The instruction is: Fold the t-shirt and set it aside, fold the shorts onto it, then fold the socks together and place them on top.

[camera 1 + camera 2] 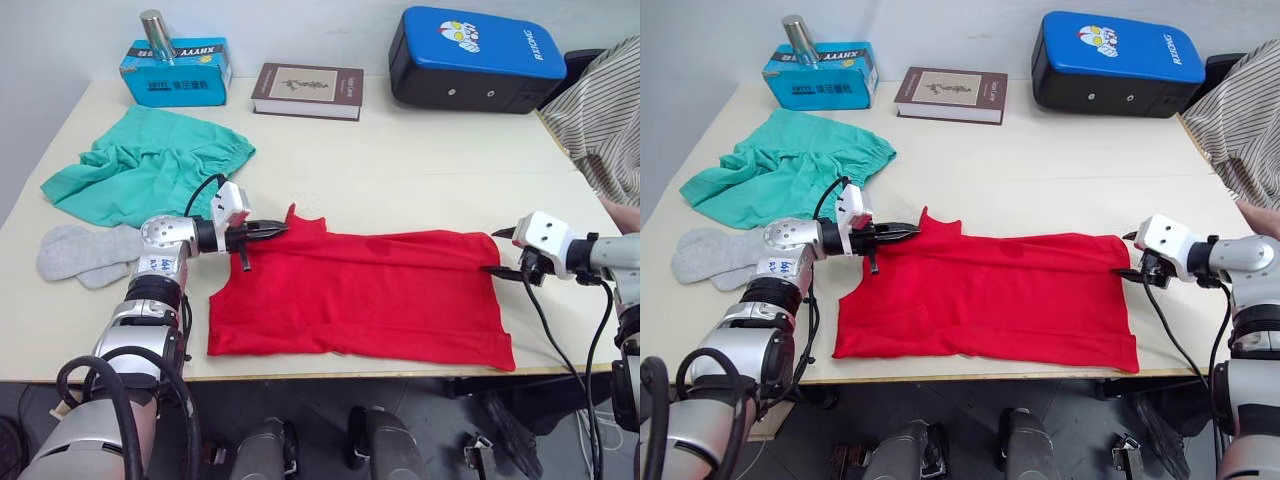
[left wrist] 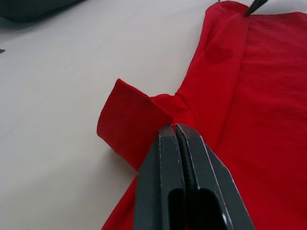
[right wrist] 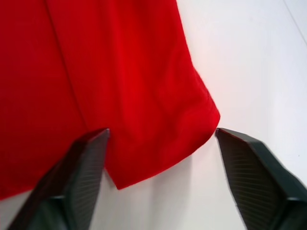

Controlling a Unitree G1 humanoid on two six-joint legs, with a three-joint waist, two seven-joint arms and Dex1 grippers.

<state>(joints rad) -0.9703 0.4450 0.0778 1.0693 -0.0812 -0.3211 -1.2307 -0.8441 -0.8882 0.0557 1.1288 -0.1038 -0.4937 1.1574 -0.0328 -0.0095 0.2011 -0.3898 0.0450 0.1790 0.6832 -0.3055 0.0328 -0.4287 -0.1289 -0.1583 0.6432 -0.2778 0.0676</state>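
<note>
**Shirt stretched between two arms, fold under way**

The pale surface [image 1: 400, 170] carries everything, and the red t-shirt [image 1: 370, 295] lies flat across its near edge, collar end towards the robot's left and hem towards its right. It looks already folded lengthwise into a long panel, with one short sleeve sticking up near the collar; the cloth is smooth with a few soft creases.

The teal-green shorts [image 1: 145, 160] sit crumpled at the far left, well apart from the shirt, and the grey socks [image 1: 85, 255] lie just in front of them; both look untouched, waiting their turn.

The left end effector [image 2: 176, 129] is pressed together, pinching the shirt's fabric at the base of the sleeve. The right end effector [image 3: 160, 136] is spread wide, straddling the hem corner without gripping it. Holding opposite ends this way probably keeps the panel taut and square for the next fold, which likely needs the right side to close on the hem first.
</note>
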